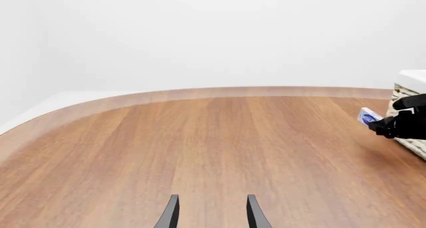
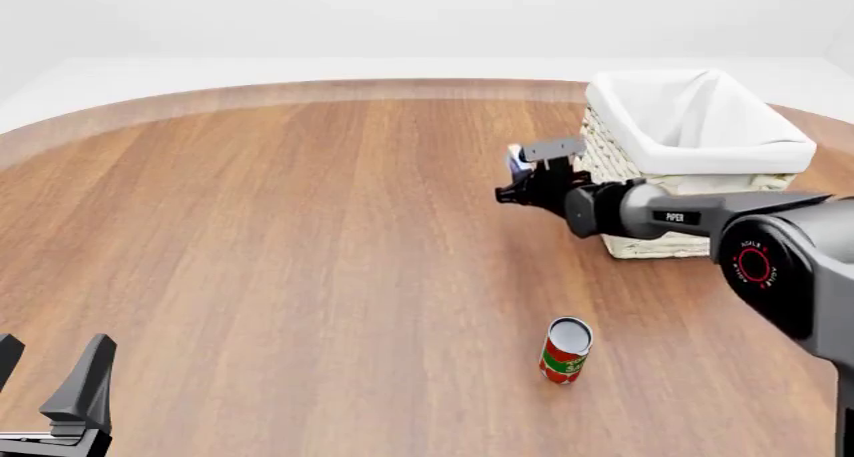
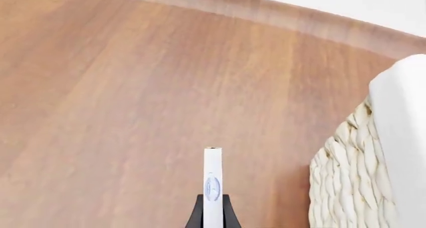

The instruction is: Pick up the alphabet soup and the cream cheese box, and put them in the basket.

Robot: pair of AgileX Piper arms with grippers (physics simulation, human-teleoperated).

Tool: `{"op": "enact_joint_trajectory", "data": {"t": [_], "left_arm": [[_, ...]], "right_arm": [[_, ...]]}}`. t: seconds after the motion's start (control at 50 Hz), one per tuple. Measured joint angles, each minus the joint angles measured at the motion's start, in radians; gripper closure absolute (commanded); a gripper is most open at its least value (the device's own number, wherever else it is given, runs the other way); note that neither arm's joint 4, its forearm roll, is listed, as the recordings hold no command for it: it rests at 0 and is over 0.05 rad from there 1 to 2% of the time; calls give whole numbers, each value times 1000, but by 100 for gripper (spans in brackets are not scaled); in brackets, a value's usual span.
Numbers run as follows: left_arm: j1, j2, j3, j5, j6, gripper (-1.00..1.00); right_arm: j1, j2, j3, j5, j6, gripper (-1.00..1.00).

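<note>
Right end effector (image 2: 515, 180) has its fingers pinched tight on the cream cheese box (image 2: 517, 160) — in the right wrist view the box (image 3: 212, 187) shows edge-on as a thin white strip with a small blue mark, sticking up out of the two dark fingertips (image 3: 195, 215) that squeeze it from both sides. In the front view the box sits a bit right of centre, in the upper half of the frame, lifted off the wooden worktop (image 2: 294, 237) and just to the left of the basket (image 2: 694, 152). From the left wrist camera you catch it at the right edge of the frame, a little blue and white box (image 1: 368, 116) poking out of the black end effector (image 1: 380, 125), right beside the woven wall of the basket (image 1: 403, 96).

Basket is at the upper right of the front view, cream weave with a white cloth lining folded over the rim. I can't spot the alphabet soup in any view. Only can on show is a red-and-green one (image 2: 565, 350), standing upright in the lower right-of-centre part of the front view, well apart from the basket.

Left end effector (image 2: 51, 387) is down in the bottom left corner of the front view — fingers spread, holding nothing. Same thing in its own wrist view (image 1: 211, 213), two dark fingertips with bare wood between them.
</note>
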State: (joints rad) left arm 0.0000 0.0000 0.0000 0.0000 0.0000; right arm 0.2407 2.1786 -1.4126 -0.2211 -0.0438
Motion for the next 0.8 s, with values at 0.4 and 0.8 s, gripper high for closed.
{"op": "enact_joint_trajectory", "data": {"t": [0.4,0.8], "left_arm": [[0,0,0,0,0,-100],[0,0,0,0,0,-100]], "right_arm": [[28,-165,129,-47,-17,100],[34,-352,257,-82,-51,100]]}}
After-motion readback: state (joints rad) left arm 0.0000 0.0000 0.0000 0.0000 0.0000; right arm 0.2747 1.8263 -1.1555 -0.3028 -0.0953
